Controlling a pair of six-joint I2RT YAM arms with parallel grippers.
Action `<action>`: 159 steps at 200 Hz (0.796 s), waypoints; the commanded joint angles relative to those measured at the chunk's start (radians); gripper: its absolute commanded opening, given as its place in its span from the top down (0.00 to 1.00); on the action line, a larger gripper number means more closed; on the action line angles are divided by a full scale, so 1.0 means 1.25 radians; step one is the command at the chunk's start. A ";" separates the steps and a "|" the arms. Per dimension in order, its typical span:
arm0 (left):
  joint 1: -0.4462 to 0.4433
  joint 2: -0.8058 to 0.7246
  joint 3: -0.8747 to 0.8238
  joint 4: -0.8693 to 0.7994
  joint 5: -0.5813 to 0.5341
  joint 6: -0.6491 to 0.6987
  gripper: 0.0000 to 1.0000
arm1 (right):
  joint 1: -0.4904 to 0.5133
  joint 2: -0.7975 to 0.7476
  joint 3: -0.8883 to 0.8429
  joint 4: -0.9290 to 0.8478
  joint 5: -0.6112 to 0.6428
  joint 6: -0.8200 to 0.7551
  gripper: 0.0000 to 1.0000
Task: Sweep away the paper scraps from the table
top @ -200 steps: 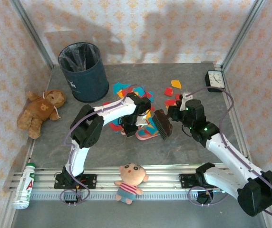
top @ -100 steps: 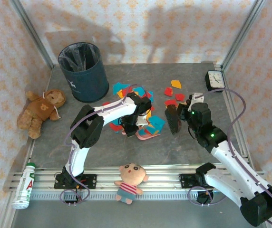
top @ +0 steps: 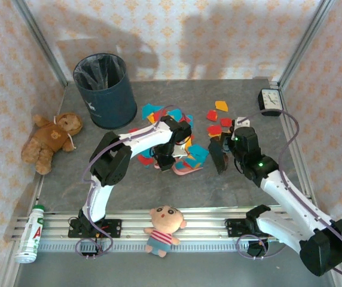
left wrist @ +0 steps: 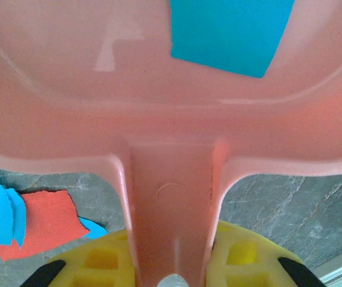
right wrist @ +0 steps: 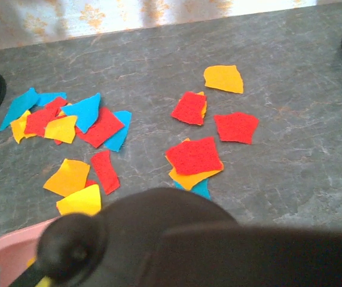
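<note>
Paper scraps in red, blue, orange and yellow lie across the far middle of the table (top: pixel 75 185), one group (top: pixel 158 112) near the bin and another (top: pixel 217 118) to the right. My left gripper (top: pixel 164 156) is shut on the handle (left wrist: pixel 171 209) of a pink dustpan (top: pixel 186 167), between yellow fingers (left wrist: pixel 93 263). A blue scrap (left wrist: pixel 231 33) lies in the pan and a red scrap (left wrist: pixel 39 224) lies on the table beside it. My right gripper (top: pixel 229 142) is shut on a black brush (top: pixel 217 156) just right of the pan. The brush (right wrist: pixel 177 239) hides the right fingers, with scraps (right wrist: pixel 195 155) beyond it.
A dark blue bin (top: pixel 105 89) stands at the back left. A teddy bear (top: pixel 52 139) lies at the left edge and a black clock (top: pixel 271 100) at the back right. A doll (top: pixel 164 227) and a bottle (top: pixel 32 234) rest on the front rail.
The right gripper has carried the brush a little to the right, away from the dustpan's mouth, and turned it. The left gripper and dustpan have stayed put.
</note>
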 commanded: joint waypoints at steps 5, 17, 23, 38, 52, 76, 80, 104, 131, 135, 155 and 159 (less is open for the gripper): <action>-0.006 0.021 0.022 -0.017 0.002 -0.009 1.00 | 0.005 0.034 0.006 -0.015 -0.074 -0.007 1.00; -0.008 0.025 0.025 -0.017 -0.001 -0.012 1.00 | 0.005 0.041 0.009 -0.010 -0.097 -0.004 1.00; -0.008 0.026 0.027 -0.016 0.000 -0.012 1.00 | 0.005 0.043 0.009 -0.008 -0.106 -0.004 1.00; -0.009 0.031 0.033 -0.014 -0.001 -0.015 1.00 | 0.005 0.043 0.010 -0.003 -0.129 -0.004 1.00; -0.010 0.035 0.039 -0.016 -0.001 -0.015 1.00 | 0.005 0.043 0.010 -0.002 -0.152 -0.009 1.00; -0.012 0.044 0.049 -0.017 -0.001 -0.016 1.00 | 0.005 0.042 0.015 -0.011 -0.181 -0.018 1.00; -0.012 0.045 0.051 -0.017 -0.001 -0.016 1.00 | 0.006 0.042 0.014 -0.011 -0.185 -0.018 1.00; -0.016 0.052 0.061 -0.020 0.001 -0.015 1.00 | 0.005 0.041 0.015 -0.010 -0.213 -0.018 1.00; -0.018 0.053 0.064 -0.019 -0.001 -0.014 1.00 | 0.005 0.032 0.019 -0.015 -0.230 -0.022 1.00; -0.018 0.052 0.063 -0.018 -0.002 -0.015 1.00 | 0.005 0.028 0.020 -0.017 -0.229 -0.023 1.00; -0.019 0.044 0.054 -0.008 -0.021 -0.020 1.00 | 0.005 0.010 0.027 -0.039 -0.212 -0.031 1.00; -0.018 0.041 0.052 -0.005 -0.024 -0.021 1.00 | 0.006 0.004 0.029 -0.045 -0.206 -0.033 1.00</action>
